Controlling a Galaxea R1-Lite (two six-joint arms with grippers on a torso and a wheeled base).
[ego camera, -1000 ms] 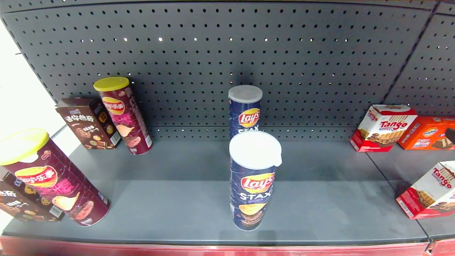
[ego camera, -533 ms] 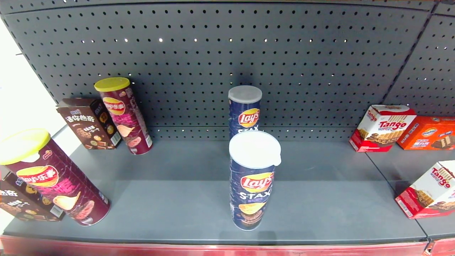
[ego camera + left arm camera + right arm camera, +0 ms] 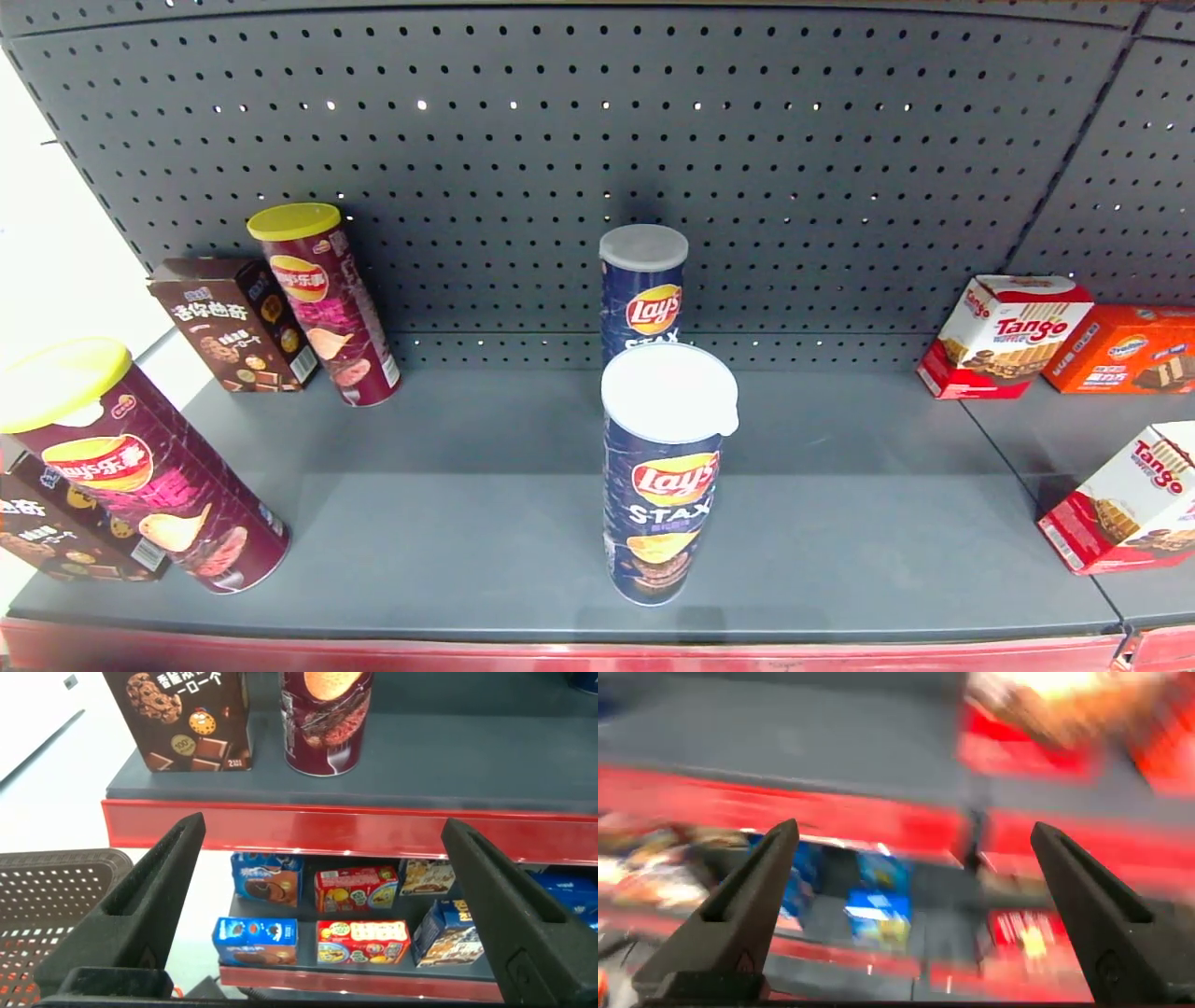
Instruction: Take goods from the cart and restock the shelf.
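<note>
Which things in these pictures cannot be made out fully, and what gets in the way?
Back blue can, head view: lower half hidden by front blue can.
Front brown box, head view: partly covered by front dark red can, cut by edge.
Lower-shelf packets, right wrist view: blurred.
Basket, left wrist view: cut by edge.

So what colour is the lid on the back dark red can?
Yellow; the lid shows best in the head view.

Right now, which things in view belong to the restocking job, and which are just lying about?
Job: grey metal shelf; front blue cylindrical chip can; dark mesh cart basket; open left claw; open right claw.
Lying about: brown cardboard cookie box; red-and-white wafer box; small snack boxes on the lower shelf.
</note>
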